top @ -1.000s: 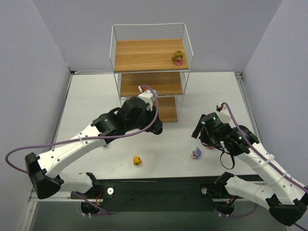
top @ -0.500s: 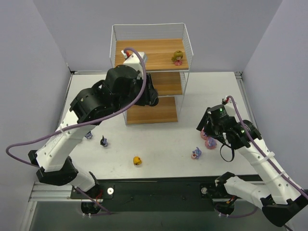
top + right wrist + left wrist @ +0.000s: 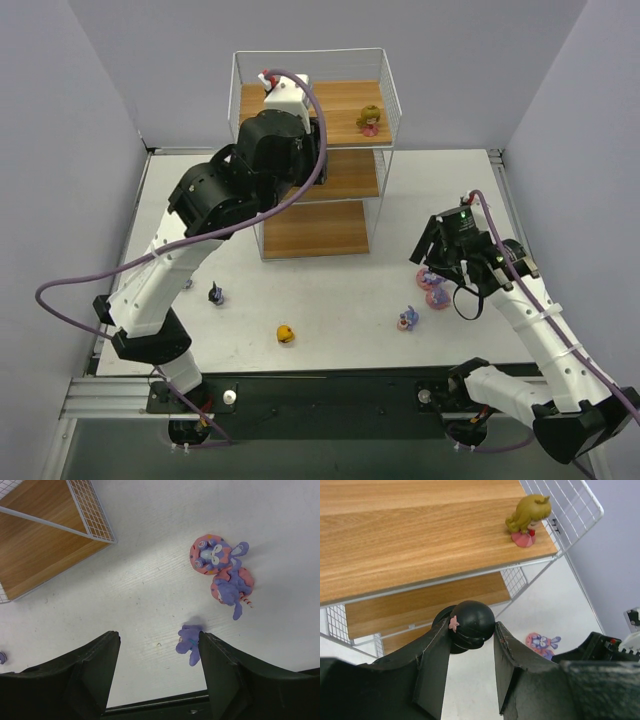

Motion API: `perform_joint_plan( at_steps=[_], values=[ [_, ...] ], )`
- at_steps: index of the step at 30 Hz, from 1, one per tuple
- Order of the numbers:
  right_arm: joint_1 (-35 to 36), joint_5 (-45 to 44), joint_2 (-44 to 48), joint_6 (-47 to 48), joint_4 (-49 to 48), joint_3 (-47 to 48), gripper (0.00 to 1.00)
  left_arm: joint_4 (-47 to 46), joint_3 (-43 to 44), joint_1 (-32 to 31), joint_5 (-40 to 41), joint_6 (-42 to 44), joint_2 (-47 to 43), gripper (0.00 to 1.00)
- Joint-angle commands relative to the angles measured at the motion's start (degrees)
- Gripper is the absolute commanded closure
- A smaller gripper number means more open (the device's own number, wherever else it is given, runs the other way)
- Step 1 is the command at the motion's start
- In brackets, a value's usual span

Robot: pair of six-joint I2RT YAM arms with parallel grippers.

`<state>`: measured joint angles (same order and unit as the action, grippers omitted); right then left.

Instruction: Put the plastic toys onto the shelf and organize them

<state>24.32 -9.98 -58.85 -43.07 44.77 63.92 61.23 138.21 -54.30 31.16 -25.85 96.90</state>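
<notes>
change: the left arm (image 3: 205,200) has swung up from in front of the lowest board of the shelf (image 3: 330,104) to its top board; the right arm (image 3: 530,312) has drawn a little to the right.
left arm: raised high, elbow bent, wrist reaching forward at the top board's front edge.
left tool (image 3: 471,645): closed on the black doll (image 3: 470,622), one finger on each side of its head.
black doll: held in the air just before the top board's front edge; a pink star on its head.
shelf: three wooden boards in a white wire frame, at the far middle of the table (image 3: 340,285).
olive-pink doll (image 3: 369,121): upright near the top board's right front corner.
table, left to right: small dark figure (image 3: 215,294); yellow doll (image 3: 286,334); small blue-purple figure (image 3: 407,318); two purple-pink bunnies (image 3: 222,570), touching each other.
right arm: bent, wrist pointing down over the bunnies.
right tool (image 3: 157,640): fingers spread wide, nothing between them, above the table.
</notes>
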Motion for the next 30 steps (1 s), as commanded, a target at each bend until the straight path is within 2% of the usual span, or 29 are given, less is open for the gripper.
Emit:
perform_joint_plan(
  at_steps=[1,9,19,30],
  values=[
    [-1.73,2.42,-1.18,2.99,-0.56,1.03,0.36,-8.22,5.92,-0.10,6.88,3.61,1.71,0.96],
    [-3.48,4.61,-1.18,4.66,-1.18,0.06,0.36,-15.09,7.51,1.56,8.04,4.58,4.26,0.96],
    [-4.10,5.67,0.58,3.78,-1.88,-2.66,0.36,-15.00,7.77,10.17,-4.25,-5.18,6.37,0.96],
    [-4.10,6.29,3.39,2.11,-2.67,-6.09,0.36,-12.45,7.77,12.20,-8.74,-8.96,8.39,0.96]
  ],
)
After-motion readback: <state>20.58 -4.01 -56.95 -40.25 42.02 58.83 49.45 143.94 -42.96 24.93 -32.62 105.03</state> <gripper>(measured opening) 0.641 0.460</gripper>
